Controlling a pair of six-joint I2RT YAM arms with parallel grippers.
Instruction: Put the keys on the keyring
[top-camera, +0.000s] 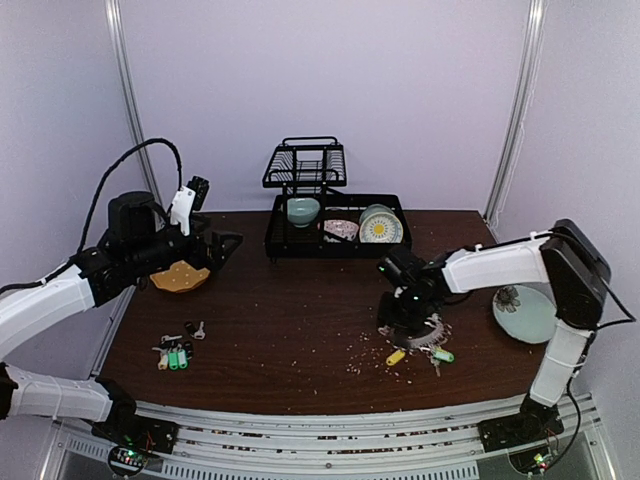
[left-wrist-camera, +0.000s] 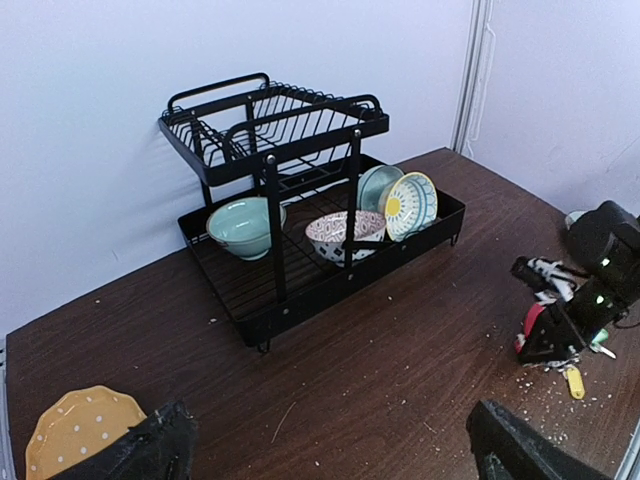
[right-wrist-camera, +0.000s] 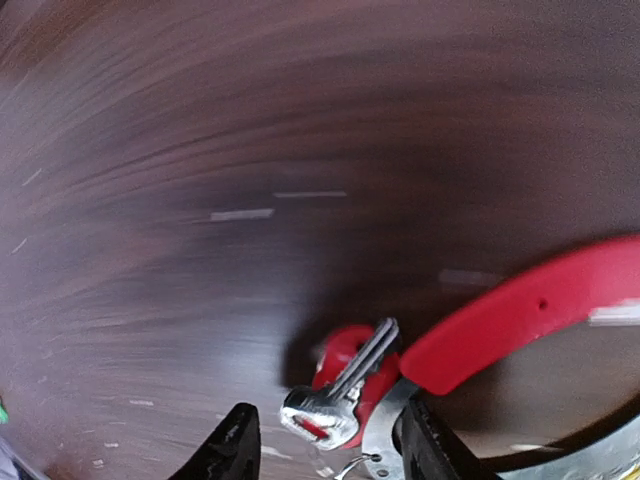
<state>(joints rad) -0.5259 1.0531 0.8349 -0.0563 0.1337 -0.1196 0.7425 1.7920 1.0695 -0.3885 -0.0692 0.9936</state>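
The keyring (top-camera: 432, 334), a metal ring with a red sheathed arc (right-wrist-camera: 520, 318), lies on the table at the right, with a yellow tag (top-camera: 396, 356) and a green tag (top-camera: 443, 354) beside it. My right gripper (top-camera: 400, 318) is low over its left end. In the right wrist view the jaws (right-wrist-camera: 325, 455) straddle a silver key (right-wrist-camera: 340, 395) with a red tag. The right finger touches the ring's metal end, and a gap remains at the left finger. Loose keys (top-camera: 176, 352) with green and yellow tags lie at the front left. My left gripper (top-camera: 215, 245) hangs open and empty.
A black dish rack (top-camera: 320, 215) with bowls and plates stands at the back centre. A yellow dotted plate (top-camera: 180, 277) lies under the left gripper. A pale plate (top-camera: 525, 312) sits at the right edge. Crumbs are scattered around the keyring.
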